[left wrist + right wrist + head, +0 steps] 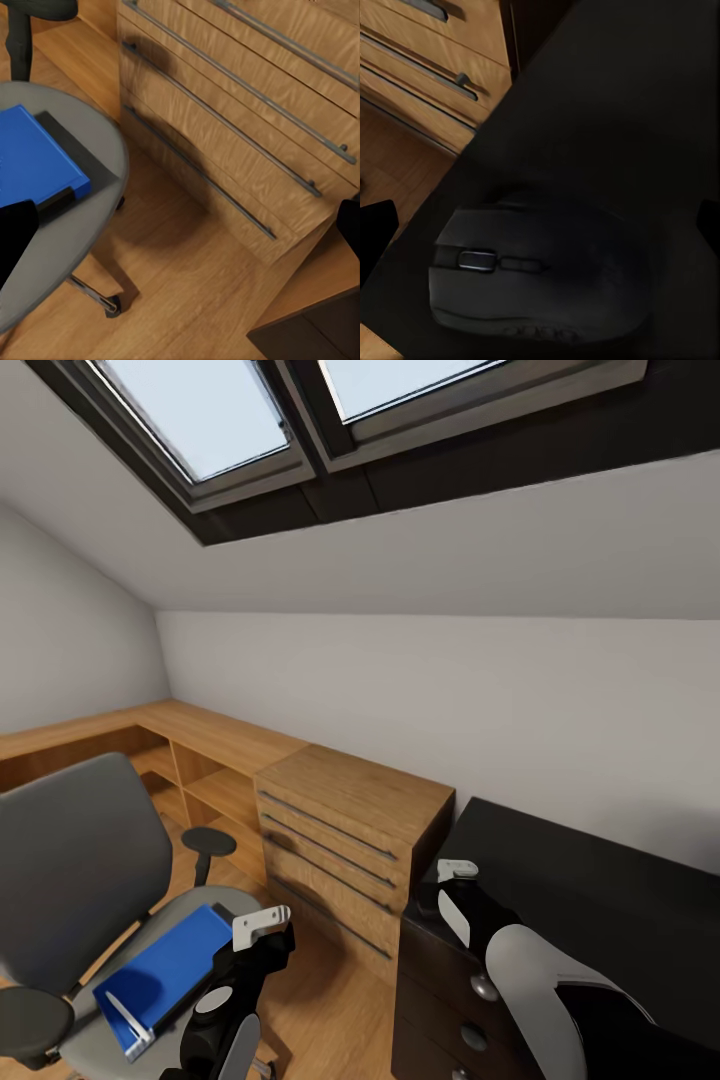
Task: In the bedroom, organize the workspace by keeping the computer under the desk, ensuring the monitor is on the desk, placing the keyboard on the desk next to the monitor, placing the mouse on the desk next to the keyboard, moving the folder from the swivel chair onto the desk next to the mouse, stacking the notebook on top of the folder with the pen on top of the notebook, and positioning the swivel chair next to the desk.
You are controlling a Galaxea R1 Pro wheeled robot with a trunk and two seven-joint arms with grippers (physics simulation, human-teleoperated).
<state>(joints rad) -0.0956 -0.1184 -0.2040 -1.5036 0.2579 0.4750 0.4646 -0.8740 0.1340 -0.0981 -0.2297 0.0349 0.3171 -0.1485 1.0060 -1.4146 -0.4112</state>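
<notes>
Black tabletop (622, 112) under my right wrist camera carries the mouse (536, 274), a detail my head view hides behind my right jaws (455, 885), which hover over the tabletop's corner; their tips sit wide apart. My left jaws (262, 930), also spread, hang over the swivel chair (80, 850), whose grey seat holds the blue folder (165, 972). Beside it stands a wooden drawer cabinet (350, 830).

Left arm (225, 1010): black housing, grey round joint cap, white bracket at the wrist. Right arm (545, 970): smooth white shell over black segments (glossy finish), white wrist bracket.
</notes>
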